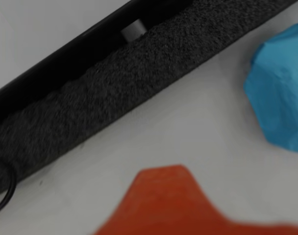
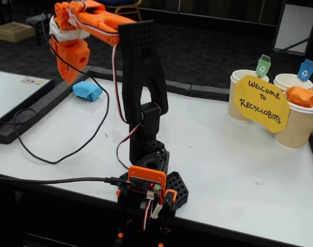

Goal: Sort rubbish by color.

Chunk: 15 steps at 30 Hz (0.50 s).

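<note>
Judging from here, the risk is a descent that clips the blue wad [image 2: 87,90] and knocks it off the worktop's [image 2: 223,154] far edge, since it lies right by the dark foam border [image 1: 114,93]. Reaching high and far, the arm points its gripper [image 2: 69,69] downward just above the wad; it is clenched. An orange wad [image 2: 302,95] already sits in a paper cup [image 2: 295,126].

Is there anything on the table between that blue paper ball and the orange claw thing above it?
Nothing: in the wrist view only bare white table separates the blue wad from the gripper.
</note>
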{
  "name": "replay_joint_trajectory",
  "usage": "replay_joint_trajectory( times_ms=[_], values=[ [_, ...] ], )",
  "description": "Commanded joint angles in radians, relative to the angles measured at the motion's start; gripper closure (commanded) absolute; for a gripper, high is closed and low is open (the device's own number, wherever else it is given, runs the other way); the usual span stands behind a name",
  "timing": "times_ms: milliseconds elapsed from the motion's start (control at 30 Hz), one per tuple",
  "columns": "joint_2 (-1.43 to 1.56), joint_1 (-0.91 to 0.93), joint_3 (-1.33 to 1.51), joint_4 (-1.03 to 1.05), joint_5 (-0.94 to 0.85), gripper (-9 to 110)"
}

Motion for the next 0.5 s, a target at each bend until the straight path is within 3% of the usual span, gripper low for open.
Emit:
replay_joint_trajectory(
  times_ms=[0,467],
  values=[
    [-0.028,-0.012,-0.239,-0.017,0.089,101],
    [-0.175,0.100,-0.344,-0.072,0.495,100]
  ],
)
